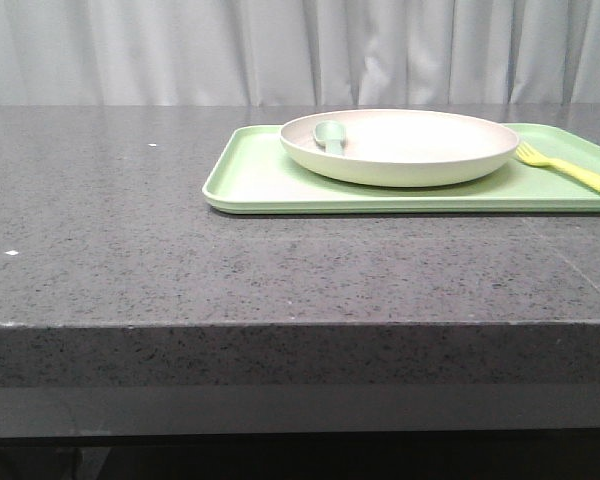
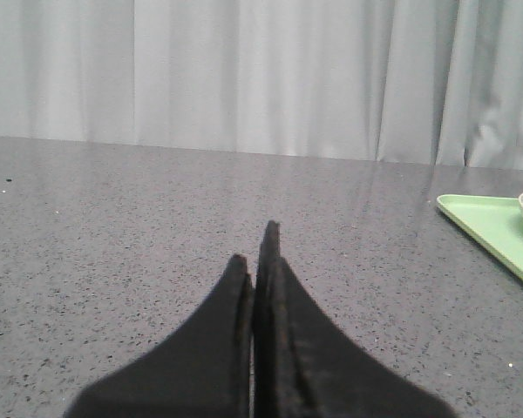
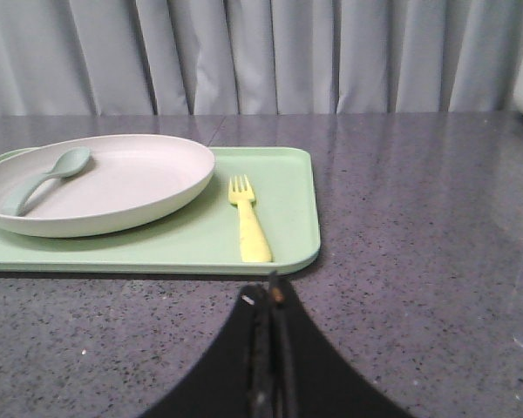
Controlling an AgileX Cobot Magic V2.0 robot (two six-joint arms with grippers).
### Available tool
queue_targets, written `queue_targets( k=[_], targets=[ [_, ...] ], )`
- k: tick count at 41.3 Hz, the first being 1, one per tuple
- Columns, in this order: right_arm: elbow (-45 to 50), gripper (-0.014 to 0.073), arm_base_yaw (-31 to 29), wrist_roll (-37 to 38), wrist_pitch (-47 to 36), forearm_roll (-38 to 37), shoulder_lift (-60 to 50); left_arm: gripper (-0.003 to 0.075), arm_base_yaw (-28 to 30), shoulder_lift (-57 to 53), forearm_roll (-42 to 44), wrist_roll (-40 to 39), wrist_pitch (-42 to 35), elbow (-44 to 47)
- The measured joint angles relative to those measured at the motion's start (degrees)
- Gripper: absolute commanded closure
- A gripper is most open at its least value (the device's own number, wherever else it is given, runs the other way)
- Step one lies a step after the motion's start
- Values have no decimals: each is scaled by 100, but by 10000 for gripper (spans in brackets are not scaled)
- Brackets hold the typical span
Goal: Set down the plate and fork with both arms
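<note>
Plate [image 1: 400,147] rests on green tray [image 1: 250,180], pale spoon [image 1: 331,134] lying inside it. Yellow fork [image 3: 249,228] lies flat on same tray, just beside plate (tines pointing away from right gripper). Left gripper [image 2: 254,248] low over bare tabletop [image 1: 110,230], jaws pressed together, empty. Right gripper [image 3: 272,292] near tray edge, jaws likewise together, empty. Layout fits either items set down or awaiting pickup; no move prescribed.

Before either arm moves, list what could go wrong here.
1. The spoon lies loose in the plate; tilting the plate may spill it.
2. The fork lies flat on the tray beside the plate's rim, so the shut right tool could nudge either while grasping.
</note>
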Motion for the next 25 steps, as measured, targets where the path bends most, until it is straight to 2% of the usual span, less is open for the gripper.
queue_targets(
  k=[25],
  targets=[
    [154,715,85,0,-234,0,-51,738,0,0,0,0,0,0]
  ],
)
